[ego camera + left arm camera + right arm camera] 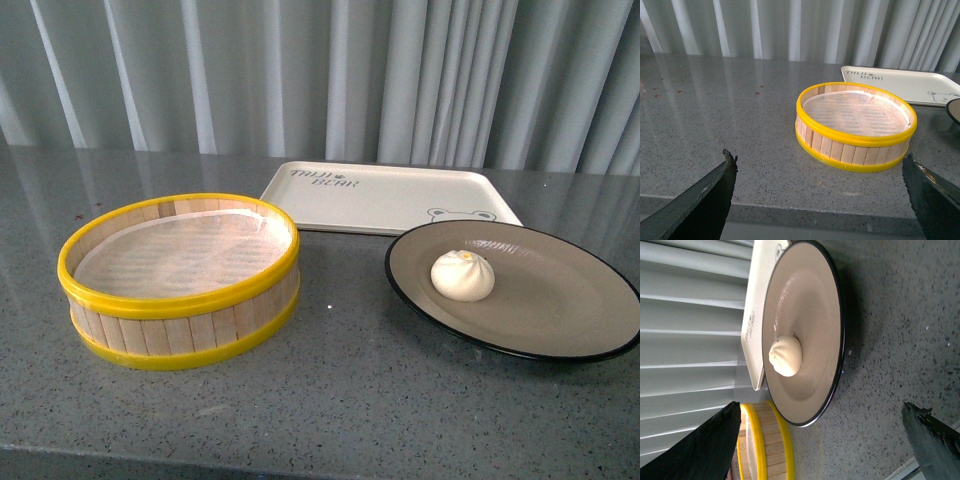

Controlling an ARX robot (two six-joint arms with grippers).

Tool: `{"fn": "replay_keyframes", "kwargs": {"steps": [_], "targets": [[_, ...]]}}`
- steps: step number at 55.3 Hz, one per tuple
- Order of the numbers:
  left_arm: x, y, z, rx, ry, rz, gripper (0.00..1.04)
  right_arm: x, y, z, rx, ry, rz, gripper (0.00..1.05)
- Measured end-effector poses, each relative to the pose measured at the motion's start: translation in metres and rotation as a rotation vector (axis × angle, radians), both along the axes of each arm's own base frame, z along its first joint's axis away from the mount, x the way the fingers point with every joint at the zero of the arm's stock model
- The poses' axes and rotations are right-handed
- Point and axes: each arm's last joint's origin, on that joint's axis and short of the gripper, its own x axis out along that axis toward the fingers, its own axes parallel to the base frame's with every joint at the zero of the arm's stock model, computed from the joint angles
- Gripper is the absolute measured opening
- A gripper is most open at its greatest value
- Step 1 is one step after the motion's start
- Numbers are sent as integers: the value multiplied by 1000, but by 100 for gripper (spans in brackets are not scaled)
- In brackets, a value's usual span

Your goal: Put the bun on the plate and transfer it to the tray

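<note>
The left gripper (817,156) has jaws wide apart, empty, basket (855,150) just ahead; the right gripper (821,405) is likewise spread and empty, plate (805,305) ahead with the bun (786,356) on it, tray (754,315) just beyond. The bun step looks done; next the plate's rim wants gripping and a level carry onto the tray.

Speckled grey stone-like table (350,400), polished; wooden-slat steamer basket (180,330), glossy yellow rims; plate (560,310) smooth, satin.
</note>
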Motion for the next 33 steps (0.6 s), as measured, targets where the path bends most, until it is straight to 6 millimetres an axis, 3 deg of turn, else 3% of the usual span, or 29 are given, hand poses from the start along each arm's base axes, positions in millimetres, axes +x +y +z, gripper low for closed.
{"fn": "replay_keyframes", "kwargs": {"steps": [18, 33], "targets": [[0, 0, 0, 0, 0, 0, 98, 40, 10, 4, 127, 51, 29, 96], [0, 0, 0, 0, 0, 0, 98, 57, 17, -4, 143, 86, 32, 96]]}}
